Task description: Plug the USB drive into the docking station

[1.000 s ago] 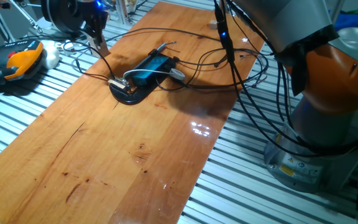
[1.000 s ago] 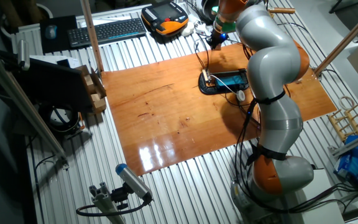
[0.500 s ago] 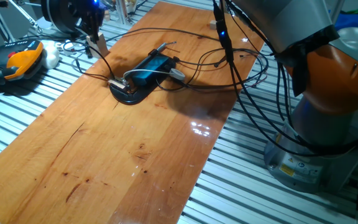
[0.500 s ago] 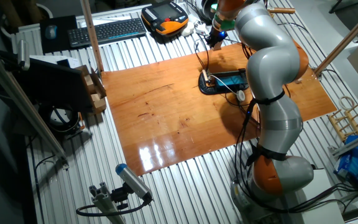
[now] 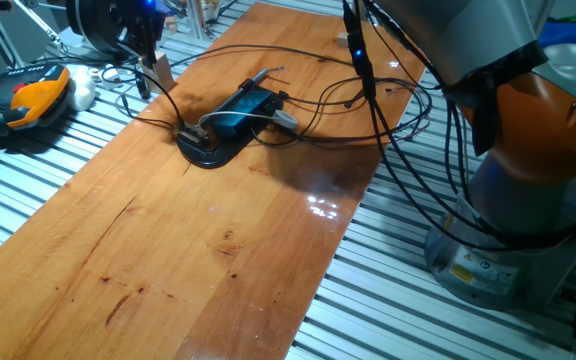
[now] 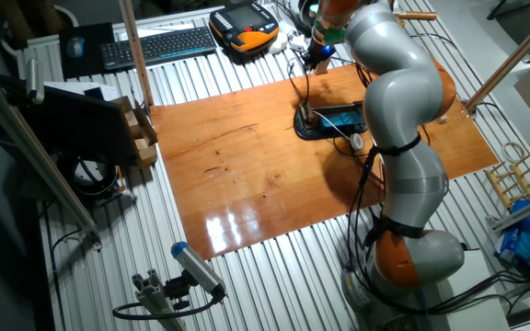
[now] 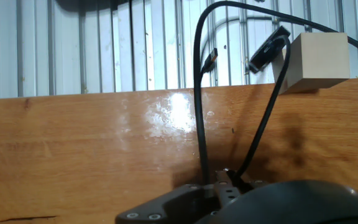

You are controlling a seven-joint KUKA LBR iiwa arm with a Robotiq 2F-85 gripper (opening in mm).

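Observation:
The bright-blue docking station [image 5: 246, 106] lies on its black curved base on the far part of the wooden board, with thin cables running off it; it also shows in the other fixed view [image 6: 343, 118]. A small silver piece, apparently the USB drive [image 5: 189, 131], sits at the dock's near-left end. My gripper [image 5: 156, 70] hangs up and to the left of that end, apart from it, near the board's far-left edge [image 6: 316, 62]. Its fingers are nearly closed, and whether anything is between them is unclear. The hand view shows the black base [image 7: 229, 199], cables, the board, the slatted table and a pale wooden block.
An orange-and-black pendant [image 5: 38, 95] lies on the slatted table left of the board [image 5: 198, 260]. Black cables loop across the board's far end. A pale wooden block [image 7: 319, 61] sits at the board's edge. A keyboard [image 6: 159, 44] lies beyond. The arm's base [image 5: 508, 230] stands at the right.
My gripper has barely moved and is still at the far left, away from the dock's near end. The silver piece stays at the dock.

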